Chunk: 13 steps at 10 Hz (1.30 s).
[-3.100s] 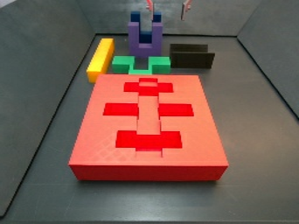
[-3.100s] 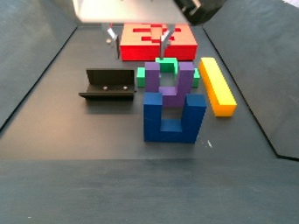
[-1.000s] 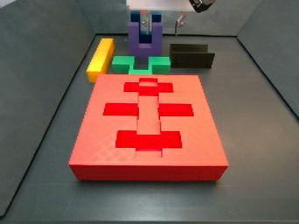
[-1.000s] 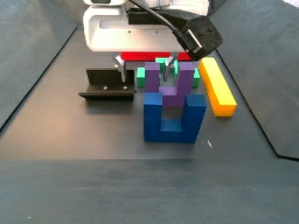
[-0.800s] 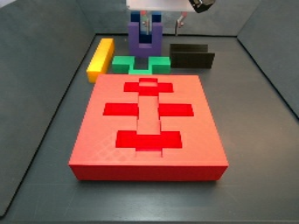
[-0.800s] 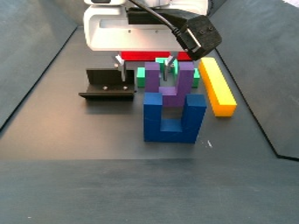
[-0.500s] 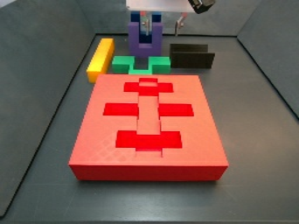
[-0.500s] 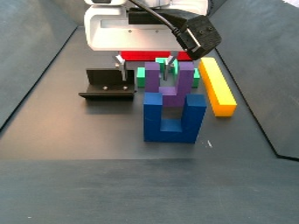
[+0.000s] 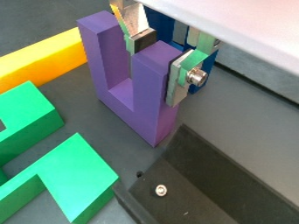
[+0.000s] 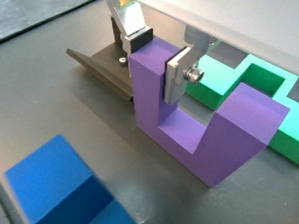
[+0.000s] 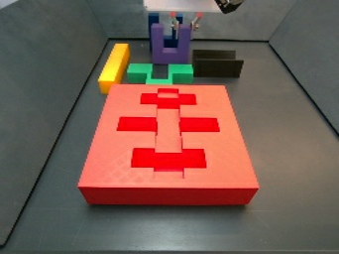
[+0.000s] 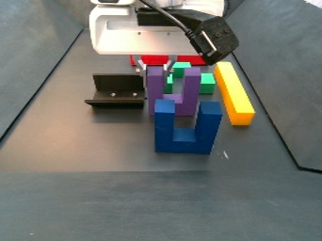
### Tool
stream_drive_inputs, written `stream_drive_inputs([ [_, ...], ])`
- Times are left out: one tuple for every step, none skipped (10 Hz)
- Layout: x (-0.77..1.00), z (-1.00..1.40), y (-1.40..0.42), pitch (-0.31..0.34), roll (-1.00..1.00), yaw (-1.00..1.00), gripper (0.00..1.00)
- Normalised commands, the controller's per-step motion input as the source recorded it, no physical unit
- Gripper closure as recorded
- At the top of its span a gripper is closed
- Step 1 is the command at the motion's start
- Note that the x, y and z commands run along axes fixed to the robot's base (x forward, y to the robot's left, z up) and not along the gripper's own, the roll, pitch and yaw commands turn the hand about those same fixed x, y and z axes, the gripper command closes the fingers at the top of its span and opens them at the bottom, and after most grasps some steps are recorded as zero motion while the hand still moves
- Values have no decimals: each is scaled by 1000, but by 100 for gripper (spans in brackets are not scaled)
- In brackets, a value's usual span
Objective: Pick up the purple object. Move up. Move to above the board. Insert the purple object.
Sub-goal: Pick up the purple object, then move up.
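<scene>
The gripper (image 10: 156,54) is clamping 1 prong of the purple object (image 10: 201,131), its 2 silver fingers (image 10: 177,77) pressing on either side of that prong in both wrist views. In a wrist view the same grip is showing on the purple object (image 9: 131,83), with a finger plate (image 9: 184,78) flat against the prong's outer face and the gripper (image 9: 160,54) closed around it.

In a side view the purple object (image 11: 169,45) is standing at the far end of the tray under the gripper (image 11: 173,22), beyond the green cross-shaped block (image 11: 159,71) and beyond the far edge of the board (image 11: 167,142). The board is lying in the middle of the floor, its cross-shaped and rectangular cut-outs showing empty. The yellow bar (image 11: 114,65) is lying to the left of the green block, and the fixture (image 11: 217,64) is standing to its right.

In a side view from the opposite end, the purple object (image 12: 171,92) is sitting with its prongs up just behind the blue block (image 12: 187,126), with the fixture (image 12: 115,93) to the left and the yellow bar (image 12: 234,91) to the right.
</scene>
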Motion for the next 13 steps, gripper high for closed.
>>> stream_drive_inputs([
  [0,0,0,0,0,0,100],
  [0,0,0,0,0,0,100],
  [0,0,0,0,0,0,100],
  [0,0,0,0,0,0,100],
  [0,0,0,0,0,0,100],
  [0,0,0,0,0,0,100],
  [0,0,0,0,0,0,100],
  [0,0,0,0,0,0,100],
  [0,0,0,0,0,0,100],
  [0,0,0,0,0,0,100],
  [0,0,0,0,0,0,100],
  [0,833,0,0,0,0,100],
  [-70,787,-5,29,-5,-10,100],
])
